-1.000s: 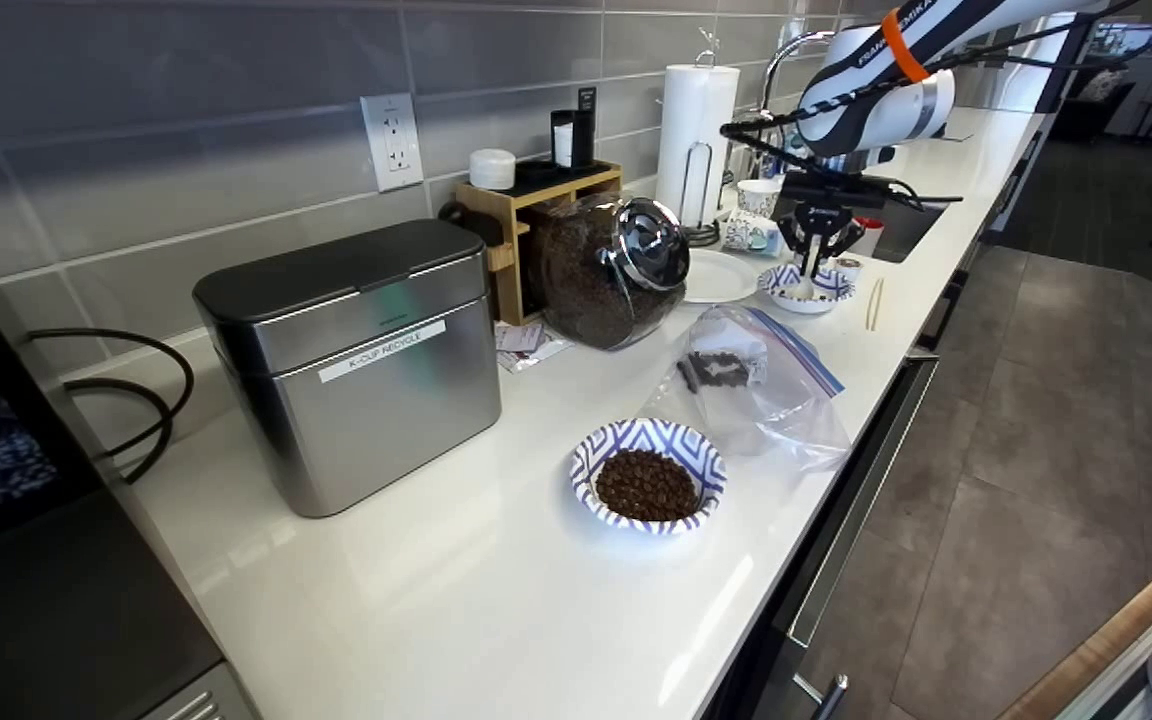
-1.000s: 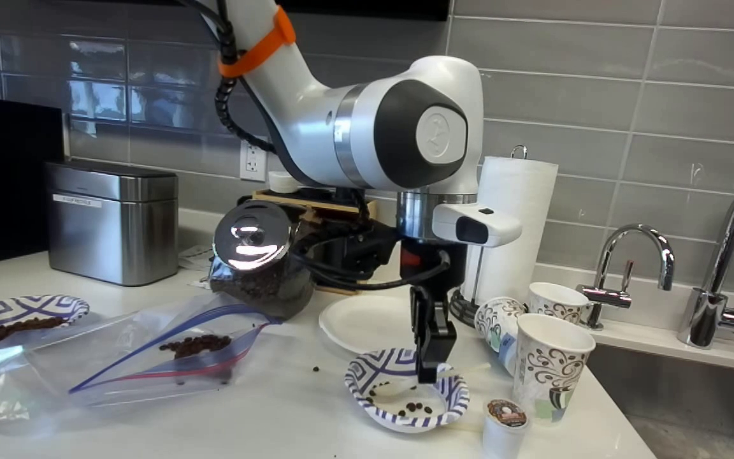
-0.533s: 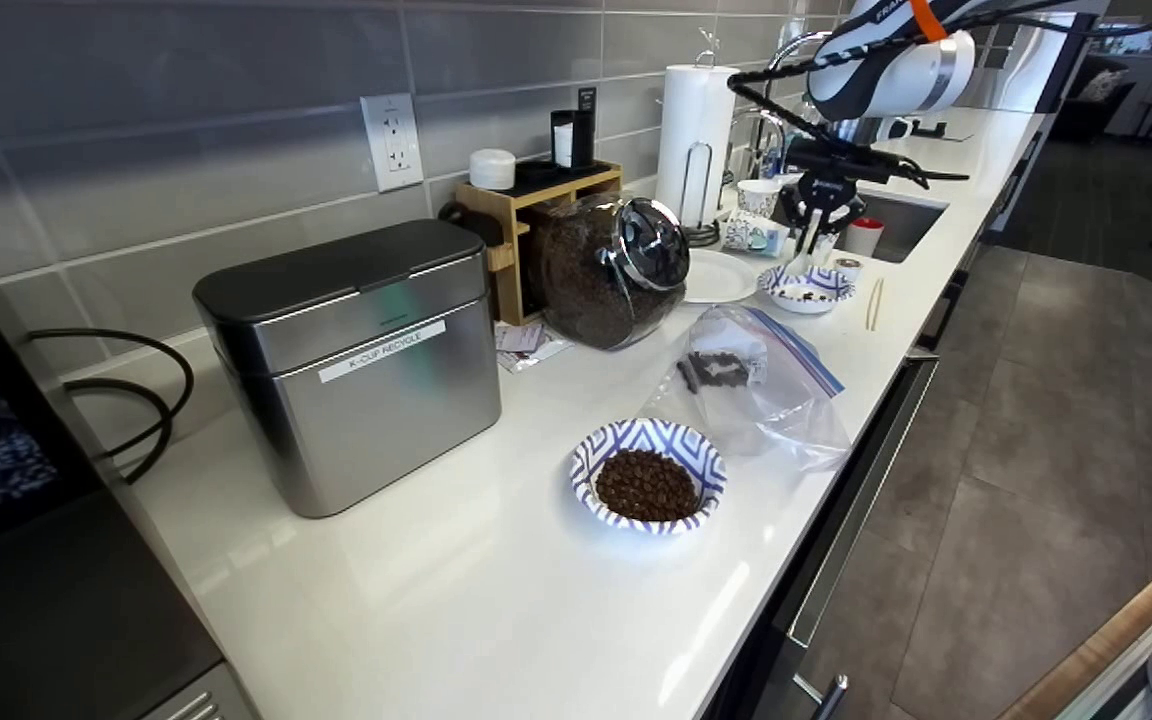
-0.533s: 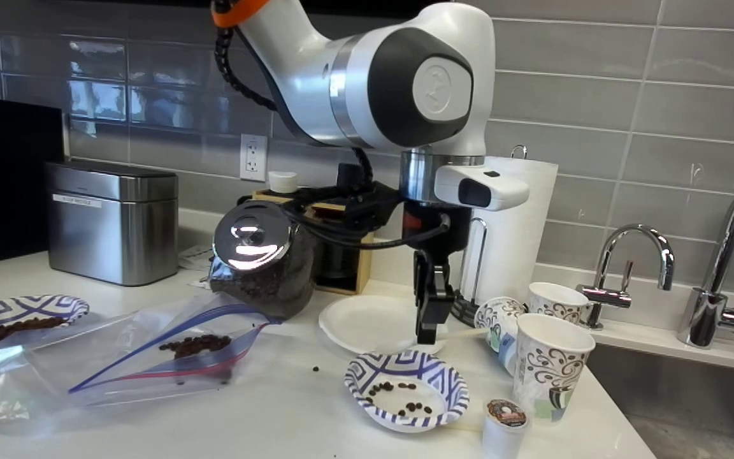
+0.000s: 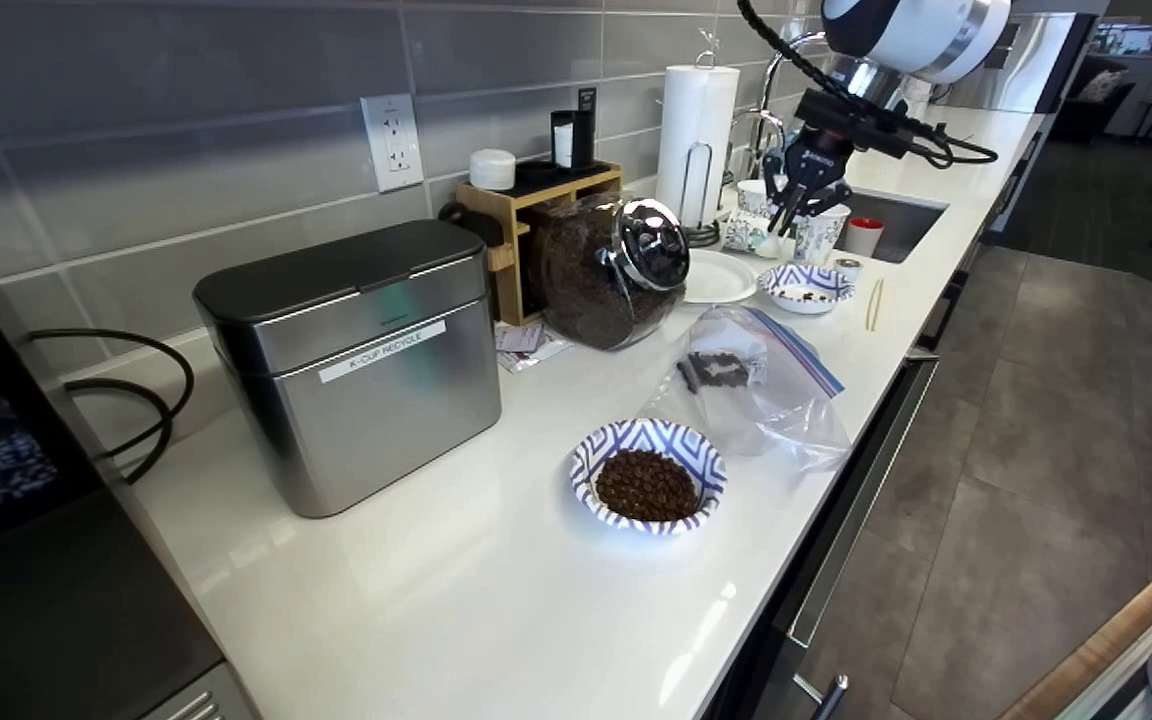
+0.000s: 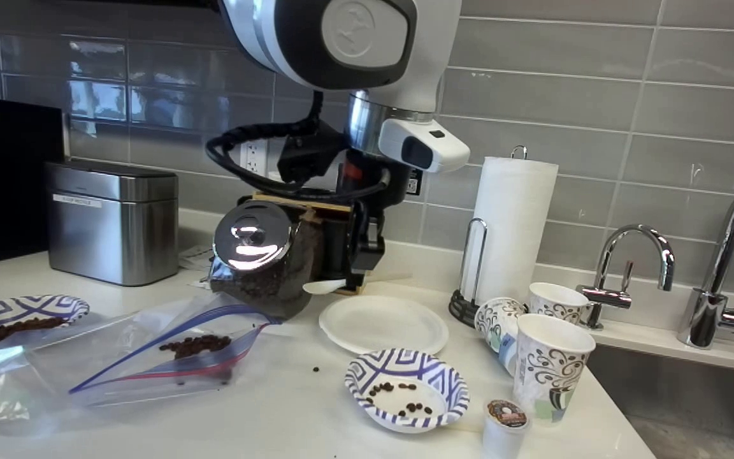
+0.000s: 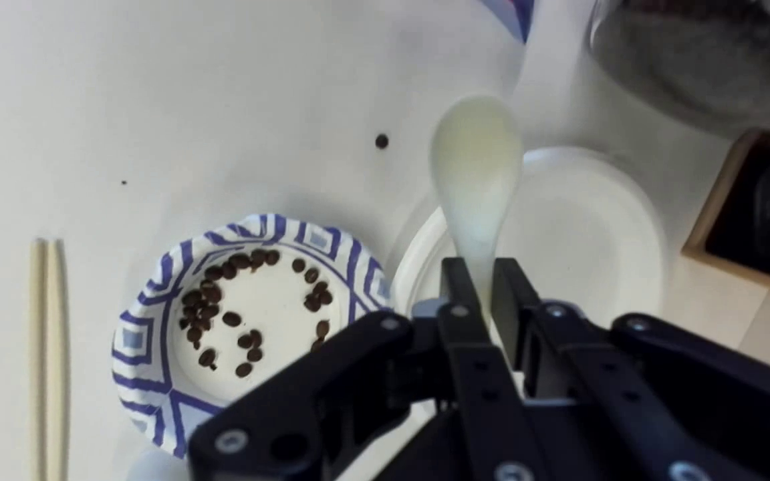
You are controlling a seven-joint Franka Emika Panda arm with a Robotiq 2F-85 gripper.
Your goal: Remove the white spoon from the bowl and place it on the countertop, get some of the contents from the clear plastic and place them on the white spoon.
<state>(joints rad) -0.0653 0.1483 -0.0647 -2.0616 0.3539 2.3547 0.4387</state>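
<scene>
The pincer (image 7: 480, 280) is clamped on the handle of the white spoon (image 7: 477, 157), which hangs in the air near the plate (image 7: 585, 234) (in the wrist view it crosses the plate's rim). Just beside the plate stands the striped bowl (image 6: 399, 361) with scattered dark beans (image 7: 240, 260); whether bowl and plate touch, I cannot tell. The clear plastic (image 5: 776, 410), a zip bag holding more beans, lies on the surface (image 5: 436, 600) near the plate. A second striped bowl (image 5: 641, 435), fuller of beans, sits well apart from the plate.
</scene>
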